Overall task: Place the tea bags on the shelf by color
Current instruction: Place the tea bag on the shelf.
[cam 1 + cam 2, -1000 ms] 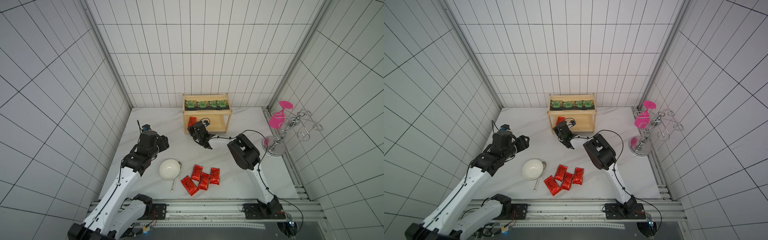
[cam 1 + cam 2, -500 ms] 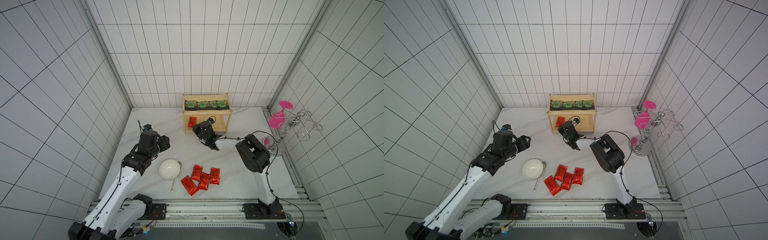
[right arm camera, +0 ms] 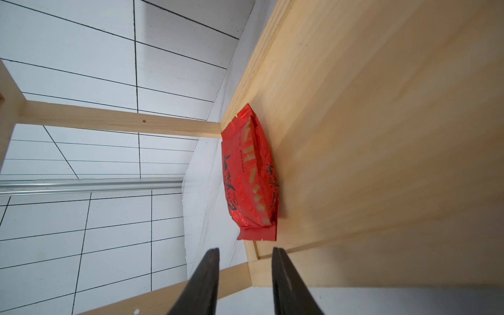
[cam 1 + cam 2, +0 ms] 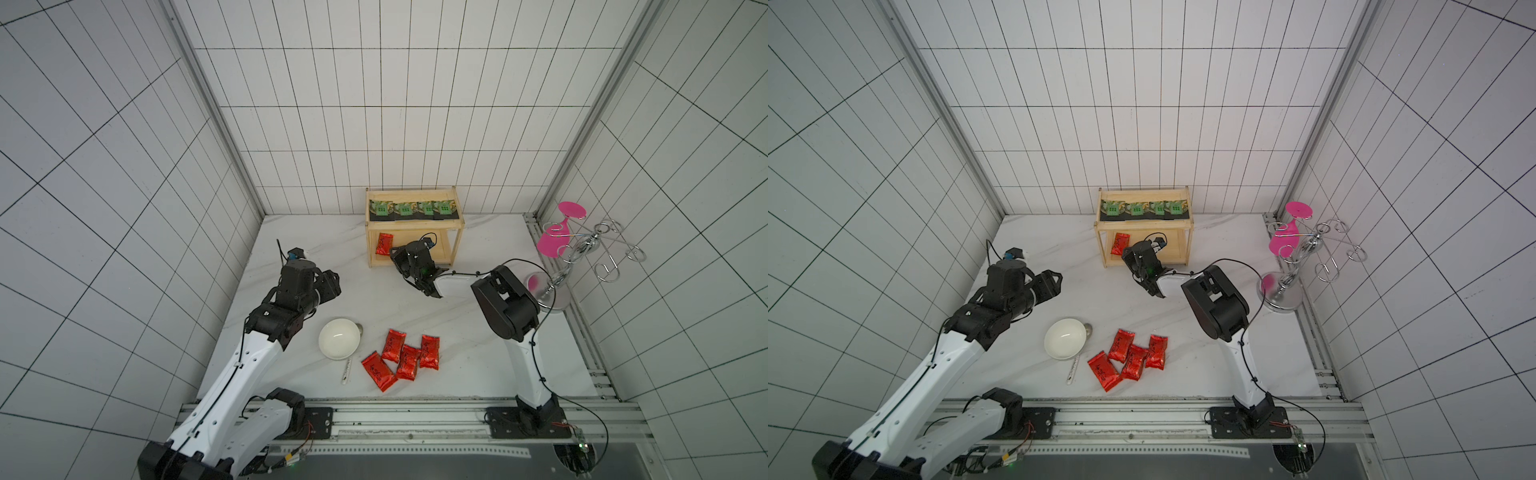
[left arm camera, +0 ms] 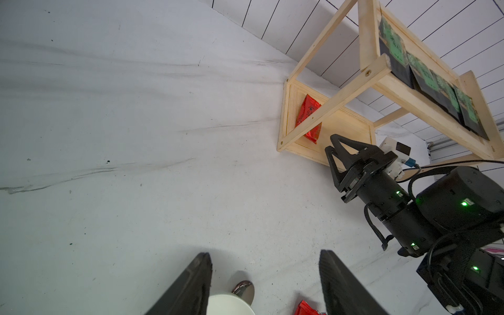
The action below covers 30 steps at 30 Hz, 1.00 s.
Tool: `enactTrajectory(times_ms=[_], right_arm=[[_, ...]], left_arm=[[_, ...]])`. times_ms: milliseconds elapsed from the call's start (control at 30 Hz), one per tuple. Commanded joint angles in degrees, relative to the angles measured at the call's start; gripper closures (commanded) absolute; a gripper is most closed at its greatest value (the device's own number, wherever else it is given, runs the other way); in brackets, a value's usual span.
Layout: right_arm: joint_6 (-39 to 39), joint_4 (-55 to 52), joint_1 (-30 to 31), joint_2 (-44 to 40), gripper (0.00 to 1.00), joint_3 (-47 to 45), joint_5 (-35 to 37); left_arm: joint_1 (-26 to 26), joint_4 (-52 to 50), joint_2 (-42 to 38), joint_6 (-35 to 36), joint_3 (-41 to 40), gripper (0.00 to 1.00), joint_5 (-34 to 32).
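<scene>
The wooden shelf (image 4: 415, 225) (image 4: 1144, 226) stands at the back of the table. Several black tea bags with green centres (image 4: 413, 209) (image 4: 1144, 209) lie in a row on its top tier. One red tea bag (image 4: 383, 244) (image 4: 1120, 244) (image 5: 308, 120) (image 3: 249, 177) lies at the left end of the lower tier. My right gripper (image 4: 394, 257) (image 4: 1128, 257) (image 3: 245, 249) is open just in front of it, touching nothing. Several more red tea bags (image 4: 401, 359) (image 4: 1129, 359) lie at the table's front. My left gripper (image 4: 332, 282) (image 4: 1054, 278) (image 5: 264, 255) hangs open and empty.
A white bowl (image 4: 338, 338) (image 4: 1065, 338) with a spoon (image 4: 347, 372) beside it sits left of the red bags. A chrome wire stand with pink discs (image 4: 573, 249) (image 4: 1296, 257) stands at the right edge.
My right gripper's jaws have parted and it has backed a little to the right, leaving the red tea bag on the lower tier. The left arm has hardly moved.
</scene>
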Motion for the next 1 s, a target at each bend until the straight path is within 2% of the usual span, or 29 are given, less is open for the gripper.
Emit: enactTrajectory(times_ms=[0,500,967], right_arm=[[1.2,0.8,-0.4,2.2,0.67,0.2,-1.1],[2.4,0.9,-0.8,4.6,0.78,2.1,-1.8],[1.9,-0.6,-1.0,6.1,0.80,5.3,-1.1]], left_arm=[[0.2,0.7,-0.1,0.5,-0.3,0.34,0.3],[0.2,0.8,-0.1,0.6,-0.4,0.34,0.5],[0.3,0.9,-0.3,0.7,-0.5,0.34,0.8]])
